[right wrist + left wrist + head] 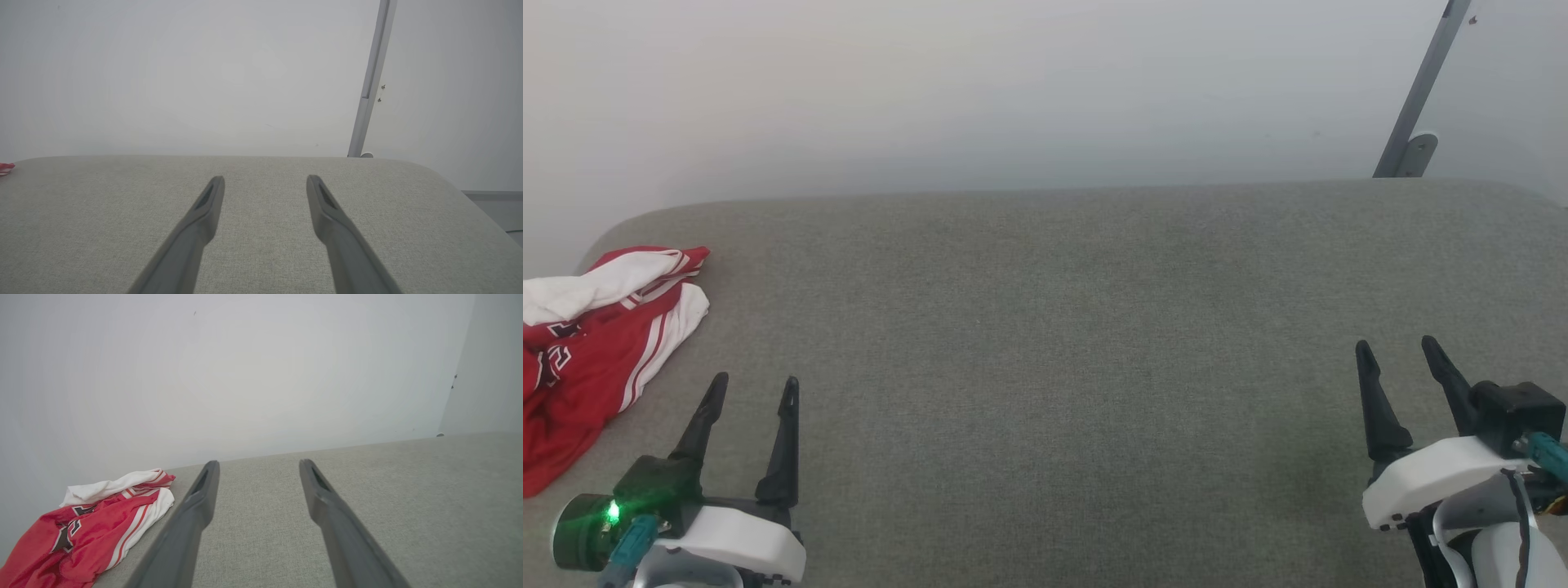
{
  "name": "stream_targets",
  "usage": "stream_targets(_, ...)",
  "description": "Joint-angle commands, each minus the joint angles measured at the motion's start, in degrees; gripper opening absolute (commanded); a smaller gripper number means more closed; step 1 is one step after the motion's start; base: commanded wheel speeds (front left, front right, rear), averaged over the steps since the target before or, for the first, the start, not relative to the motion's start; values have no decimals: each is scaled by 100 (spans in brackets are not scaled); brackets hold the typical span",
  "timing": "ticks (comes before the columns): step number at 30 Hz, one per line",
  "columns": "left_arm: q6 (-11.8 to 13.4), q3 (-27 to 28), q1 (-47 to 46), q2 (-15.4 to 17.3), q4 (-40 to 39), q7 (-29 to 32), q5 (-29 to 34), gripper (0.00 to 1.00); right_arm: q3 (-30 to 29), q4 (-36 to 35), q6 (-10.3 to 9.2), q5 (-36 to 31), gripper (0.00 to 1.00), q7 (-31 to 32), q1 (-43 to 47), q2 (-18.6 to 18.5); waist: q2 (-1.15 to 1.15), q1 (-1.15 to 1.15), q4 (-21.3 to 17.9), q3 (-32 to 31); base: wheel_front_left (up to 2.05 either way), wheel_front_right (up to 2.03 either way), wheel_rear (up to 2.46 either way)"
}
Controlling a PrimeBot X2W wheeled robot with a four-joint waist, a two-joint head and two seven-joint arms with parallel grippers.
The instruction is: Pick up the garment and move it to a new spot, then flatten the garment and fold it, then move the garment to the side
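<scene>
Plainly, nothing is done yet: the crumpled red-and-white sleeveless fabric jersey (596,359) lies untouched at the left edge of the grey woven padded surface (1094,327). The left gripper (756,382) and right gripper (1394,345) hover near, jaws spread and empty. Pickup, flattening, folding and setting aside remain. Behind stands a pale wall (972,90), with a grey metal bar (1417,98) far right.

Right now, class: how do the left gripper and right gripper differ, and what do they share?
The left gripper sits beside the crumpled garment; the right gripper stands far from it over bare grey surface. The left gripper's fingers tip slightly rightward in the head view, the right gripper's leftward. Both are open and empty.
</scene>
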Motion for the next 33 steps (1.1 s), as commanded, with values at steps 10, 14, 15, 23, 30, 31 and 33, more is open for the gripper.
stream_targets(10,-163,81,6,-23,134,-31,-226,100,-5,-43,2,-40,100,-61,52,-38,0,0,30,-4,0,0,0)
stream_targets(14,-201,110,-24,-11,213,-31,-298,100,3,-33,2,-51,100,-64,52,-27,0,0,71,-18,0,0,0)
stream_targets(15,-222,105,-38,-6,231,-31,-309,100,7,-30,2,-40,100,-68,52,-30,0,0,104,-27,0,0,0)
stream_targets(23,-269,242,-103,28,376,70,-622,100,162,20,2,7,100,-46,69,-85,0,0,539,-157,0,0,0)
stream_targets(30,-124,549,68,82,358,236,-928,100,423,166,2,70,100,-68,15,-93,0,0,1170,-347,0,0,0)
stream_targets(31,-89,604,104,91,337,261,-967,100,463,182,2,65,100,-75,-1,-94,0,0,1257,-370,0,0,0)
stream_targets(33,-74,684,176,132,289,316,-1026,100,530,233,1,84,100,-101,-16,-84,0,0,1431,-415,0,0,0)
